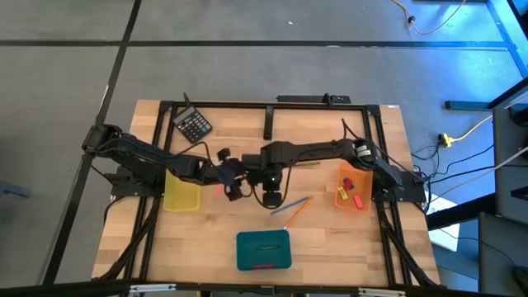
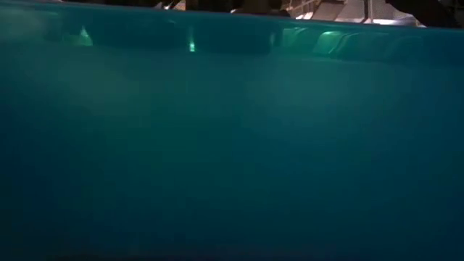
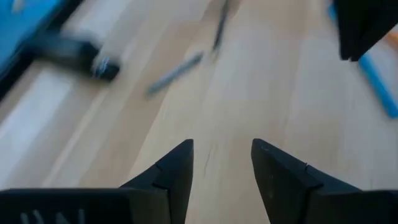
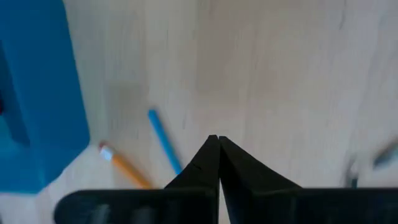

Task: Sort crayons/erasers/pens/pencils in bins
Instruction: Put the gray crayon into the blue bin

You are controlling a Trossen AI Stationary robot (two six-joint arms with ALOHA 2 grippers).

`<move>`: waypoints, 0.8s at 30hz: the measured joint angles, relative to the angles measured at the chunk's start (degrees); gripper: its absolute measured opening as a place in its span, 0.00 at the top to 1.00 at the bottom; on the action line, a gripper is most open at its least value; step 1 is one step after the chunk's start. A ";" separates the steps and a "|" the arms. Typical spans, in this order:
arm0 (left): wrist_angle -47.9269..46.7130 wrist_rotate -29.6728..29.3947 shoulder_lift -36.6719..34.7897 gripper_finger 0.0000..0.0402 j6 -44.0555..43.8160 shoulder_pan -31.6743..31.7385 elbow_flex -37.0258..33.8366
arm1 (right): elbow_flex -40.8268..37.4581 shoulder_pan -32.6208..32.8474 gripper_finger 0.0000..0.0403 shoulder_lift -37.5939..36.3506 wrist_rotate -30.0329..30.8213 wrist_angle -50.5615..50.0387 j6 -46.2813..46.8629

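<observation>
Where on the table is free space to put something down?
Bare wood lies between the yellow bin and the teal bin, and below the orange bin. The middle is crowded: both grippers, left and right, and two long sticks.

The teal bin (image 2: pixel 232 145) fills the low view and hides everything. Two grey sticks (image 3: pixel 176 73) look blurry.

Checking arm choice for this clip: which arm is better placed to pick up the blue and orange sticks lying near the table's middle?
Right, probably. Its end effector hovers beside the blue stick and orange stick, though shut. The left end effector is open but farther off.
</observation>
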 joint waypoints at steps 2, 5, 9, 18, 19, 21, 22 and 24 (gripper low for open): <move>4.91 3.30 1.16 0.61 5.18 1.25 0.00 | -0.27 0.87 0.96 -0.89 1.66 -2.85 0.46; 13.69 11.68 4.99 0.61 9.86 4.74 0.07 | -4.90 1.84 0.93 -4.68 3.92 -2.09 0.61; 19.98 19.13 11.59 0.61 15.36 11.14 1.34 | -17.22 2.11 0.90 -13.24 3.89 6.53 3.86; 15.48 33.86 24.50 0.61 27.07 22.37 13.55 | -48.01 1.99 0.86 -33.27 3.96 34.12 11.29; 14.10 34.57 25.63 0.61 28.15 22.94 15.08 | -50.46 1.97 0.86 -34.58 3.94 36.37 12.08; 9.95 35.20 27.39 0.61 30.21 24.05 17.39 | -54.77 1.91 0.85 -36.46 3.97 40.19 13.34; 8.90 35.26 28.58 0.61 31.16 24.45 18.65 | -56.57 1.89 0.85 -37.19 4.04 41.93 13.97; 5.82 35.26 30.09 0.61 32.68 25.29 20.24 | -59.62 1.90 0.85 -37.88 3.98 44.50 14.23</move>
